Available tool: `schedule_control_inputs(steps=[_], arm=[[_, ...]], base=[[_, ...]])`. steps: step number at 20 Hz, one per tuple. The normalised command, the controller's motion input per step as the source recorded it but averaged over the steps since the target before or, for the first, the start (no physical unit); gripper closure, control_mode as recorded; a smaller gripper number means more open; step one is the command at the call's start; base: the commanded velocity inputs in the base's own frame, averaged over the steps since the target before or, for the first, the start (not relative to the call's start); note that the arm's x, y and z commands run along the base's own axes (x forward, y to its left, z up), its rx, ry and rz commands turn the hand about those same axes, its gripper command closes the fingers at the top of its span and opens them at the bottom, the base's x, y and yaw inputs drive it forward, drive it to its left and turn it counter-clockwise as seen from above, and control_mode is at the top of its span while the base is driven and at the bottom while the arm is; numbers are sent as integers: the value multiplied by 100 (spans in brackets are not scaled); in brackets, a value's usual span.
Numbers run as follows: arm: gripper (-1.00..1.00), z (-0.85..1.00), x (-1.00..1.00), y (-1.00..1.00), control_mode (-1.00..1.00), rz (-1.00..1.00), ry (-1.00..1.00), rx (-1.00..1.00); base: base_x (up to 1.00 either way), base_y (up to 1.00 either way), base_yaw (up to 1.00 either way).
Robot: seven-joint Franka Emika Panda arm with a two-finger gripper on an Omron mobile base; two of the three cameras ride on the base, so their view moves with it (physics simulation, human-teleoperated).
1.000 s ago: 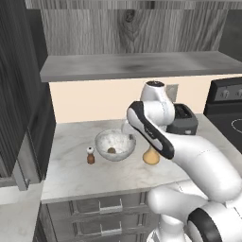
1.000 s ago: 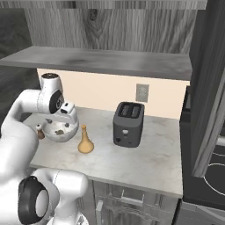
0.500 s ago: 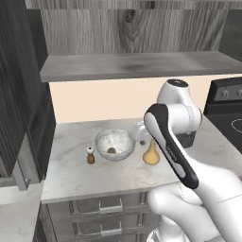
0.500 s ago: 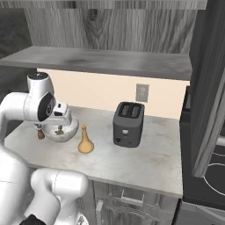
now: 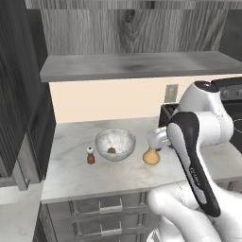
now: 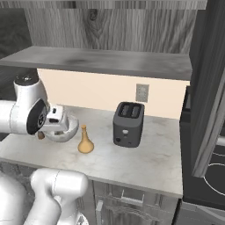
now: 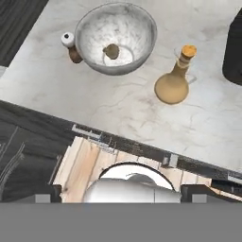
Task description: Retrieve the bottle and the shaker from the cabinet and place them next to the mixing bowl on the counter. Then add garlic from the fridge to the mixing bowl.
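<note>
**Gripper spread wide and empty, everything already at the bowl**

Gripper [image 5: 158, 140] hanging with fingers spread, holding nothing, just right of centre in the left base view, above the bottle [image 5: 151, 155]. Looks down from above on the counter [image 7: 118, 113].

Garlic [image 7: 111, 51] lying inside the mixing bowl [image 7: 116, 38] at upper centre of the hand view. Shaker [image 7: 71, 46] touching or nearly touching the bowl's left side; bottle standing upright to the right, near but apart. Probably set close so all sit grouped beside the bowl, as the task asks. Task seemingly complete.

Cabinet [image 5: 137, 64] shelf bare across the top of the left base view. Toaster [image 6: 128, 124] at centre of the right base view, well apart from the bottle. Open worktop toward the front edge; free room above for lifting away.
</note>
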Motion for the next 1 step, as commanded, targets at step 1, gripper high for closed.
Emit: schedule_control_inputs(steps=[1], arm=[[-100,31,-31,-23,-100,1,-8,0]], base=[[0,0,0]])
